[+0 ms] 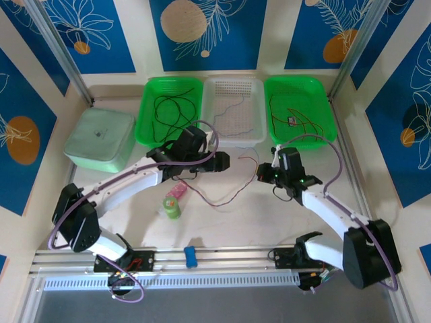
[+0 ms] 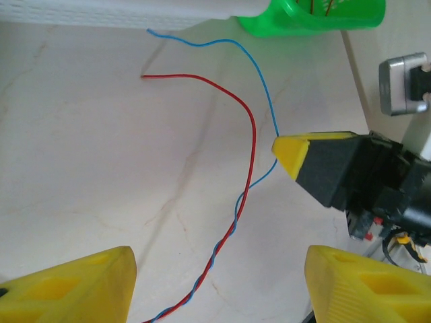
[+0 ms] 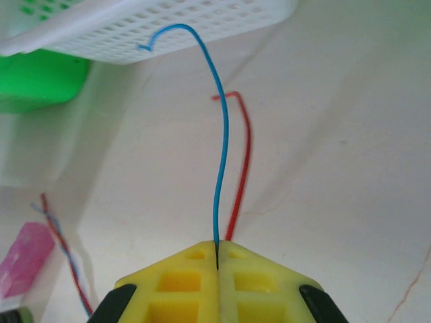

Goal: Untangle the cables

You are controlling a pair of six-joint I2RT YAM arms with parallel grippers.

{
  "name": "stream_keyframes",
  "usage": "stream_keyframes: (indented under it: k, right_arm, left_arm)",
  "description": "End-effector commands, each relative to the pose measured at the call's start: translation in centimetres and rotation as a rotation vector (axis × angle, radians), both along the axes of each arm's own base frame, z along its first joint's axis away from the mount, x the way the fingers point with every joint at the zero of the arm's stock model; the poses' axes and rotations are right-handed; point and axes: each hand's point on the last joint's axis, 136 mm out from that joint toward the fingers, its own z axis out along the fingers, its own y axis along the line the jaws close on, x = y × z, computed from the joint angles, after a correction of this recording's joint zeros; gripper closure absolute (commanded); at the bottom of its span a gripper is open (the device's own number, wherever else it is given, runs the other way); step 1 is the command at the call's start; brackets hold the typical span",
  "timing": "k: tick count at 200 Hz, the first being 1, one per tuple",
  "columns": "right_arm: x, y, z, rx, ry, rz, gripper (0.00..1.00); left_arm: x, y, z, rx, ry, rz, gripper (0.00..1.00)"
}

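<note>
The thin red cable (image 2: 254,131) and blue cable (image 2: 259,74) lie curved on the smooth marbled tabletop (image 2: 87,168) near the white perforated plastic basket (image 3: 168,27), their lower stretch twisted together. The right tool (image 3: 217,259) pinches the blue cable between its yellow fingers. The left tool (image 2: 215,282) hangs spread wide above the twist.

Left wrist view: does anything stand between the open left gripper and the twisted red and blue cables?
Nothing visible does. The left gripper is open, and the twisted cables lie unobstructed between its fingers. The right gripper, shut on the blue strand, sits off to one side.
</note>
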Motion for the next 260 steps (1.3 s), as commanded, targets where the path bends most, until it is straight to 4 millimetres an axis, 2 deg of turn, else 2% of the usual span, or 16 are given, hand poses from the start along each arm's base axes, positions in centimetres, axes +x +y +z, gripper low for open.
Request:
stream_keyframes:
  k: [1, 35, 118, 151, 181, 214, 251, 260]
  right_arm:
    - [-0.8, 1.9, 2.8, 0.064, -0.161, 0.161, 1.0]
    - [-2.0, 2.6, 5.3, 0.109, -0.293, 0.236, 1.0]
    - [-3.0, 4.4, 8.8, 0.187, -0.323, 0.307, 1.0]
    - [-3.3, 5.0, 9.7, 0.197, -0.34, 0.319, 1.0]
    - [-3.9, 5.6, 9.8, 0.198, -0.343, 0.339, 1.0]
    - [-4.3, 6.2, 9.9, 0.195, -0.346, 0.363, 1.0]
    - [-4.5, 6.3, 10.0, 0.189, -0.349, 0.37, 1.0]
    - [-4.5, 6.3, 10.0, 0.189, -0.348, 0.372, 1.0]
  left_arm:
    - [-0.1, -2.4, 1.8, -0.094, 0.005, -0.041, 0.33]
    - [0.4, -3.6, 2.3, -0.143, 0.005, -0.05, 0.33]
    - [2.0, -6.4, 3.0, -0.178, 0.0, -0.087, 0.32]
    - [2.6, -7.0, 2.1, -0.151, 0.004, -0.093, 0.31]
    - [3.1, -7.8, 2.5, -0.173, 0.001, -0.096, 0.33]
    - [3.3, -8.3, 2.9, -0.187, -0.003, -0.108, 0.54]
    - [3.2, -8.1, 3.3, -0.189, -0.014, -0.105, 1.0]
    - [3.2, -7.9, 3.4, -0.187, -0.02, -0.103, 1.0]
